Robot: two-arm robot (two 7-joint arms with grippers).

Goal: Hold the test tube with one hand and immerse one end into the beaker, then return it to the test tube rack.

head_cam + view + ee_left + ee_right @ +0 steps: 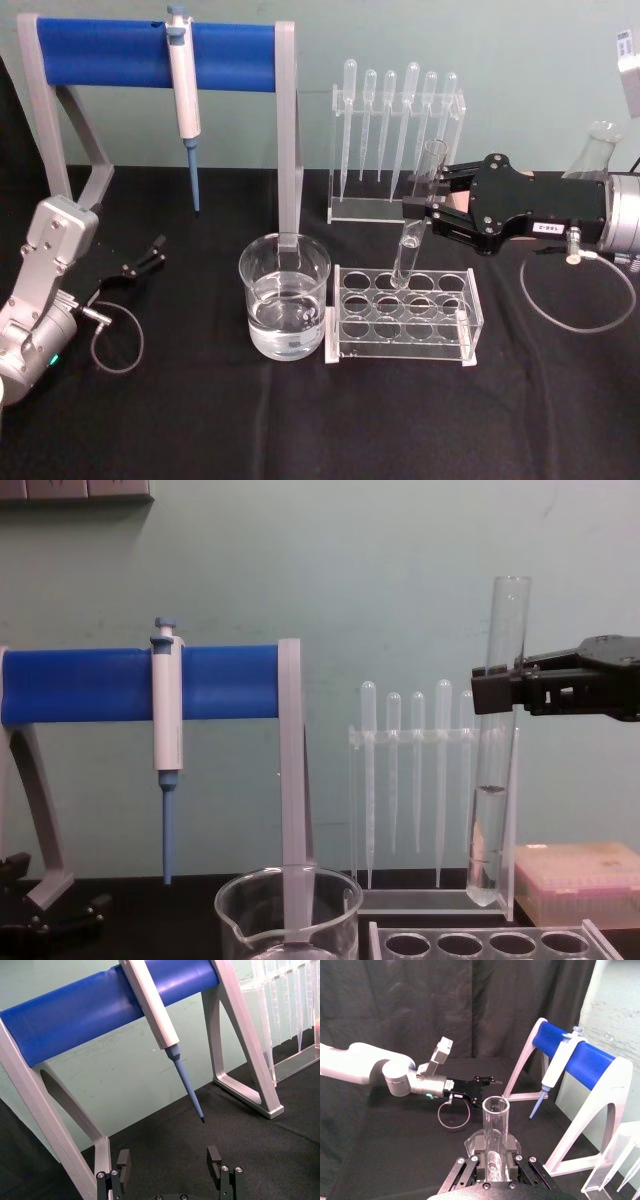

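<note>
Above the black worktop (300, 430), the right gripper (415, 218) had its jaws clamped on the test tube (432, 165) just over the rack (400, 348); carried too low, it could strike the beaker (285, 300) beside the rack, with the left gripper (140, 262) idle beyond, jaws apart.

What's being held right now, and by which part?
The right gripper holds the test tube by its upper part, below the rim; the left gripper holds nothing.

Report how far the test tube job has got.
Done: the right gripper has the test tube gripped. In hand: the tube hangs just above the rack, not in the beaker. Whether it was dipped cannot be told; racking remains. The left gripper is parked at left, open.
</note>
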